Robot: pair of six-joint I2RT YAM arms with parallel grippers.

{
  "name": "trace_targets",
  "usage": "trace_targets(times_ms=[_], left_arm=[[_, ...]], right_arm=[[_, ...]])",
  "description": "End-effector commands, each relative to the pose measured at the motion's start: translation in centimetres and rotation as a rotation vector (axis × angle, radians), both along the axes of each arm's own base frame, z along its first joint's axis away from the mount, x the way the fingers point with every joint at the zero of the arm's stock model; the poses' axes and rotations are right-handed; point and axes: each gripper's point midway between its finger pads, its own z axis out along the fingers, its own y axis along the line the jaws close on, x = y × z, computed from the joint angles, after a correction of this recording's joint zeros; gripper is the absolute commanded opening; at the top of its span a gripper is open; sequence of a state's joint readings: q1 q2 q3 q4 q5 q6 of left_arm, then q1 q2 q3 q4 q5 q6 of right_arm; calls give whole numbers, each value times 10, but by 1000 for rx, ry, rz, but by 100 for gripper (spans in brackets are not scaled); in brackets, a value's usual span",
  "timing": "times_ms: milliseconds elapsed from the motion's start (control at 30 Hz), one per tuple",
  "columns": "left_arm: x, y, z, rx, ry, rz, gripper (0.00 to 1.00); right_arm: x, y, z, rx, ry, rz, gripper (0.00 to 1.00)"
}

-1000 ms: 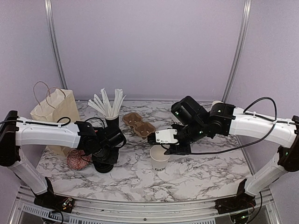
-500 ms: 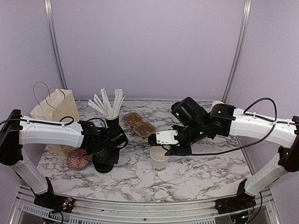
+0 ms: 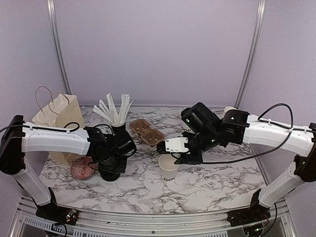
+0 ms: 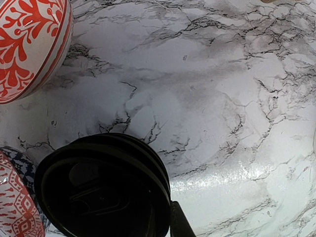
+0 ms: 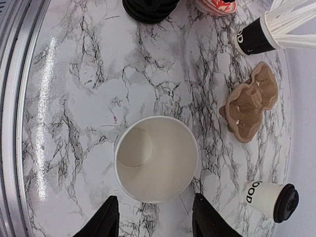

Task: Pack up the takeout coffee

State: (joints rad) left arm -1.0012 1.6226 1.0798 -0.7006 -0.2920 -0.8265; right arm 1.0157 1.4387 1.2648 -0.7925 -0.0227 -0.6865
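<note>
Top view, open cup: the white paper cup [image 3: 169, 168] stands lidless near the middle of the table [image 3: 212, 185]
Top view, right tool: my right tool [image 3: 177, 157] hangs at that cup's far rim
Top view, left tool: my left tool [image 3: 111, 165] is low over the stack of black lids [image 3: 109, 174], just beside a red-patterned bowl [image 3: 81, 168]
Top view, packing: the cardboard carrier [image 3: 146, 132] lies behind the cup and the paper bag [image 3: 57, 117] stands at far left

Left wrist view, grip: one finger [image 4: 178, 224] shows at the stack's right edge and the other is hidden, so though this tool is nearly closed I cannot tell whether it has a lid

Right wrist view, grip: my jaws stand about half apart astride the cup's near side; I cannot tell whether the pads touch it
Right wrist view, second cup: a lidded cup [image 5: 271, 199] stands below the carrier in the picture

Step, as I judge it: taking one lid to cap the open cup
Doing it well: pinch only the top lid by its rim, lift straight so the rest stay, keep off the bowl, steady the cup without denting it, then seat the lid level and press evenly
</note>
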Motion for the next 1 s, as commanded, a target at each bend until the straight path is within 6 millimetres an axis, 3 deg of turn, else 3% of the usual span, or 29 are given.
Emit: trace_targets(times_ms=[0, 133, 300, 367, 533, 600, 667, 733, 800, 967], left_arm=[[-1, 4, 17, 6, -7, -2, 11], [-5, 6, 38, -10, -24, -25, 11], [-6, -16, 85, -143, -82, -135, 10], [0, -33, 113, -209, -146, -215, 10], [9, -85, 182, -435, -310, -410, 8], [11, -109, 217, -575, -413, -487, 8], [6, -129, 246, -720, -491, -570, 8], [-4, -145, 272, -874, -576, -656, 9], [-11, -154, 284, -976, -649, -716, 9], [-14, -175, 296, -1038, -694, -806, 9]], right_arm=[[6, 0, 9, 30, -19, -27, 49], [7, 0, 13, 31, -21, -27, 49], [12, 0, 24, 63, -17, -35, 49], [27, -1, 42, 129, -25, -68, 53], [88, -19, 119, 478, 24, -252, 91], [110, -31, 142, 617, 125, -309, 98], [124, -42, 160, 744, 243, -355, 99], [121, -38, 171, 833, 376, -306, 99], [107, -26, 175, 881, 520, -216, 99], [84, -4, 175, 928, 797, -109, 99]])
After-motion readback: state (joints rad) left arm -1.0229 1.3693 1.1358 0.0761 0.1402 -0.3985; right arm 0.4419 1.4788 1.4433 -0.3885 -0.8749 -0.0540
